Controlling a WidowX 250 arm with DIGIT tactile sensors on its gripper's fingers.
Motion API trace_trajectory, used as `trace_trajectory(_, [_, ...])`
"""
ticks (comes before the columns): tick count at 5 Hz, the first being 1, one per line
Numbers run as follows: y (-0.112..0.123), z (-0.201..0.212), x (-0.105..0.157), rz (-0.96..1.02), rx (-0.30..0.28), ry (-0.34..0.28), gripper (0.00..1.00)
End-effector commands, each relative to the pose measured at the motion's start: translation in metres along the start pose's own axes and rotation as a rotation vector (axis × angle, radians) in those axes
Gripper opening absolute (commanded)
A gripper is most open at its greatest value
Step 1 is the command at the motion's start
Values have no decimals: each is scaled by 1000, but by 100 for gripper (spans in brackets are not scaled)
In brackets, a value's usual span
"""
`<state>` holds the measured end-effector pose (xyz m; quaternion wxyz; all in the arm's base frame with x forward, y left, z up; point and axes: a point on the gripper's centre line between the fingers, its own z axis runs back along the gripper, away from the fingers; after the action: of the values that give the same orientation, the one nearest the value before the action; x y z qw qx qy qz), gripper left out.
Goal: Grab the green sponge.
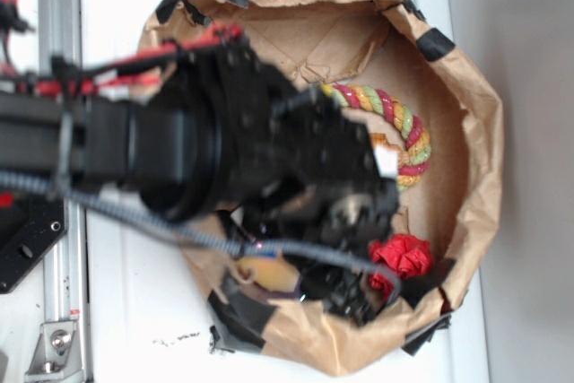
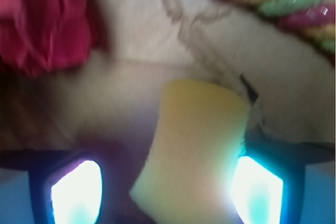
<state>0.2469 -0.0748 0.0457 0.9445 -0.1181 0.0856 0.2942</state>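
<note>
Claw low inside the crumpled brown paper bowl, seen best from the wrist view: two dark fingers with glowing pale pads at the bottom corners of that view, set fairly wide apart. Between them, the yellow foam sponge block with rounded corners. It leans against the right-hand finger. A gap shows on the left side between sponge and finger, so the claw is not clamped on it. Whether the right pad presses the foam or only touches it, cannot tell; the view is blurred.

Exterior view: the black robot arm reaches in from the left and covers most of the bowl's floor. The claw itself is lost in the dark mass of the wrist here. A small patch of yellow with a dark edge shows under the arm at the near-left of the bowl; possibly the sponge, not certain.

Twisted rope striped green, yellow and red curves along the bowl's right inner wall, close to the sponge. Small red wad of cloth lies at the near-right of the bowl floor, beside the arm's tip. Black tape patches sit along the bowl rim. Bowl sits on a white counter.
</note>
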Motion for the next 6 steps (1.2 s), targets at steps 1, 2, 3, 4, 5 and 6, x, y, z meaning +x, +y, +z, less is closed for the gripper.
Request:
trace_trajectory(1, [14, -15, 8, -81, 124, -115, 100])
trace_trajectory(2, [24, -11, 29, -52, 160, -155, 0])
trace_trajectory(3, [29, 17, 40, -67, 142, -217, 0])
trace_trajectory(4, [30, 65, 45, -133, 98, -317, 0])
trace_trajectory(5, [35, 121, 47, -233, 76, -415, 0])
trace_trajectory(6, [34, 157, 34, -329, 178, -455, 0])
